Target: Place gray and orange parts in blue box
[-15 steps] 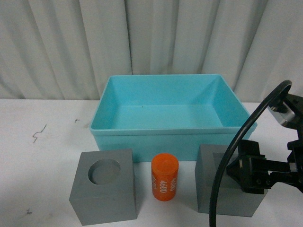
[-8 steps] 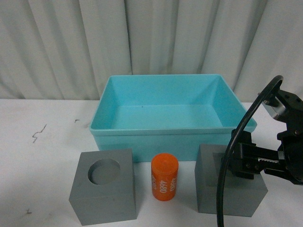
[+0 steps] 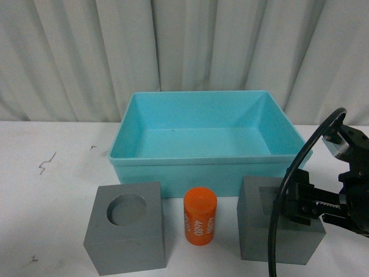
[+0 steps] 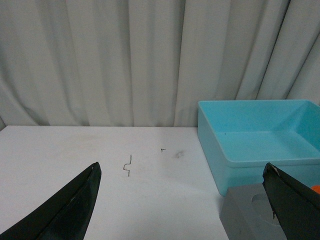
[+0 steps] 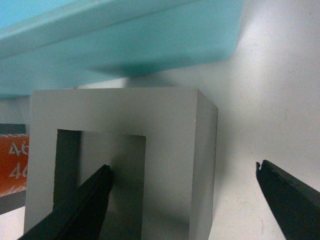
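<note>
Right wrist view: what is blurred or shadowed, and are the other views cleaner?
Right wrist view: the light blue plastic bin is blurred, with a shadow beneath it; the matte gray cube with the square recess is sharper. Front view: even, soft light. Left wrist view: dark fingers soft-edged.

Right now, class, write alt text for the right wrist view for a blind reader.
A gray cube with a square recess fills the view, its wall between the right gripper's open fingers: one over the recess, one over the white table. The blue box stands behind; the orange cylinder shows beside it.
</note>
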Action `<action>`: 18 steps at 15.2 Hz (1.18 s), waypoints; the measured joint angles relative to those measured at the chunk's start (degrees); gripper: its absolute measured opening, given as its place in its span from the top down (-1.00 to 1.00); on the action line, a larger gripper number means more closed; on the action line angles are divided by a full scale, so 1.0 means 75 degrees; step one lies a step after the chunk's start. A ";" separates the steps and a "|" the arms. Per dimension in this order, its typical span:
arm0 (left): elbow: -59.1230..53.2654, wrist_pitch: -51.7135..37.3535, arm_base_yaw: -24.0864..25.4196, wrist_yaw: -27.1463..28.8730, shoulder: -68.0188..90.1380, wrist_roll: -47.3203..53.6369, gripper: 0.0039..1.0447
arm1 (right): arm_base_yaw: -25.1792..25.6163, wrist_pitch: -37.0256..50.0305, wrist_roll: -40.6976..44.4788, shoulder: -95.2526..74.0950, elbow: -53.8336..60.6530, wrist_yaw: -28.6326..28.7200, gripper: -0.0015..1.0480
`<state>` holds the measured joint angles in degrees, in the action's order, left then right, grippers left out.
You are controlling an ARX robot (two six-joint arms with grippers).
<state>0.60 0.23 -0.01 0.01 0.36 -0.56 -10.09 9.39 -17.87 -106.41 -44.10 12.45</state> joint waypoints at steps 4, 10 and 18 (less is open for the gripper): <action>0.0000 -0.0003 0.0000 0.0000 0.0000 0.0000 -0.88 | 0.0012 0.0117 -0.0052 0.0038 0.0012 0.0052 -0.03; 0.0000 -0.0003 0.0000 0.0000 0.0000 0.0003 -0.88 | 0.0012 -0.0778 0.0201 0.1463 0.0557 -0.0233 0.64; 0.0000 -0.0003 0.0000 -0.0003 0.0000 0.0000 -0.88 | 0.0262 -0.1871 0.0924 0.3643 -0.0769 0.0044 0.65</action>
<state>0.60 0.21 -0.01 -0.01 0.36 -0.56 -8.12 -4.64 -10.94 -79.09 -49.87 12.78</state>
